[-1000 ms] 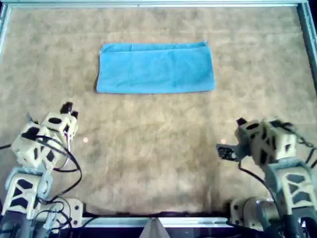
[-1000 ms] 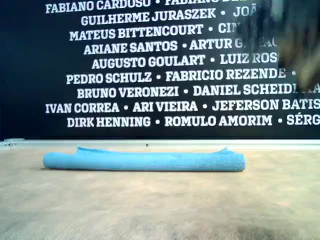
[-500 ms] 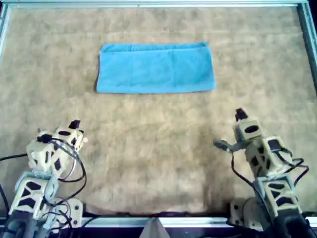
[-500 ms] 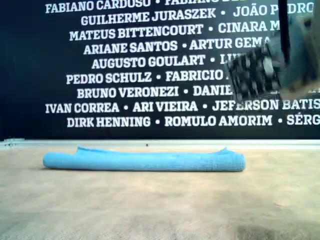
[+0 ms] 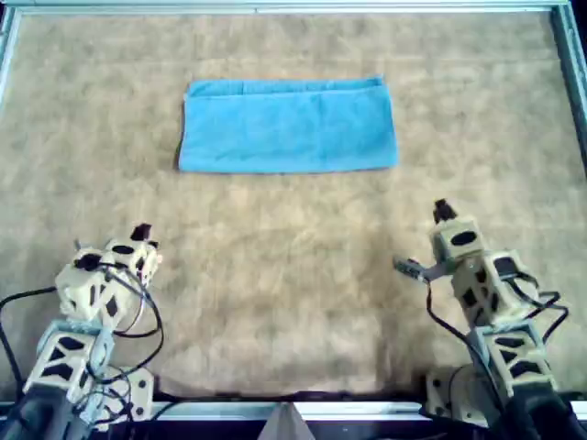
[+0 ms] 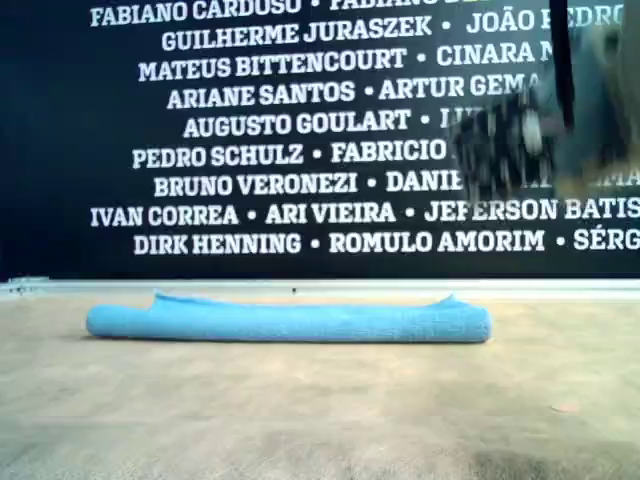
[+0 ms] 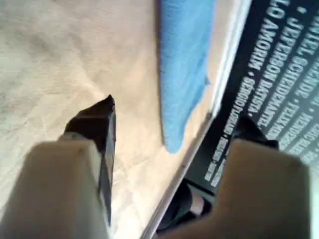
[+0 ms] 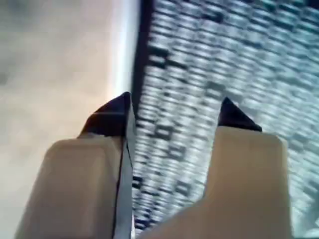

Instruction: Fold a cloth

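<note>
The light blue cloth (image 5: 289,126) lies flat as a wide rectangle, folded over, at the far middle of the brown table. It also shows in the exterior view (image 6: 290,323) and in the first wrist view (image 7: 184,59). My first gripper (image 7: 174,112) is open and empty; it sits low at the overhead view's near left (image 5: 140,231), well short of the cloth, aimed obliquely toward the cloth's right end. My second gripper (image 8: 174,99) is open and empty at the overhead view's near right (image 5: 443,211), raised and facing the back wall. Its arm (image 6: 545,130) is blurred in the exterior view.
The brown felt-like table (image 5: 293,275) has a metal rail (image 5: 275,7) along its far edge and a side rail (image 5: 573,73) at the overhead view's right. A black wall with white names (image 6: 280,150) stands behind. Loose cables (image 5: 138,321) hang by the first arm's base.
The first arm has drawn back slightly toward the near edge, away from the cloth. The second arm has come up into the exterior view's upper right. The cloth has not moved.
</note>
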`<action>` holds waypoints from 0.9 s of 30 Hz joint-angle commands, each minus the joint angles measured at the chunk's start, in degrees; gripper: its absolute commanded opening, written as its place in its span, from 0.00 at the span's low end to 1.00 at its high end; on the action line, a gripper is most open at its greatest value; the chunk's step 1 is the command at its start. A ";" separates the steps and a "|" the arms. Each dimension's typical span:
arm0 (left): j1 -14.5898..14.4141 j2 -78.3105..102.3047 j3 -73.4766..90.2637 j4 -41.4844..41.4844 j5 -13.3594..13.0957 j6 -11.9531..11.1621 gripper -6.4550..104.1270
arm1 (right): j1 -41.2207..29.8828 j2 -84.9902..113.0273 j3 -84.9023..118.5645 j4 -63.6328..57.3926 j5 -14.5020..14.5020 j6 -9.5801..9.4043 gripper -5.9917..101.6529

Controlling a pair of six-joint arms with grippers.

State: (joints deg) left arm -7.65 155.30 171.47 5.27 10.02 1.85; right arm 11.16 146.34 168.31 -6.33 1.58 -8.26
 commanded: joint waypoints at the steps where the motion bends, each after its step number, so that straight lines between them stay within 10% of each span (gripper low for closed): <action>1: 0.00 -9.76 -13.45 -1.58 0.53 0.26 0.80 | 0.26 -4.39 -9.40 5.45 -0.44 0.26 0.69; 13: -9.58 -53.09 -42.45 -1.67 -0.09 0.26 0.82 | 0.44 -42.01 -37.53 8.88 -0.53 0.26 0.70; 27: -9.14 -77.08 -65.39 -1.67 -0.18 0.26 0.82 | 4.75 -66.53 -58.54 9.05 -0.53 0.26 0.70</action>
State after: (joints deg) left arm -16.08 79.72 113.12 5.19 10.20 1.85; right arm 15.12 79.01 115.05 2.02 1.23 -8.26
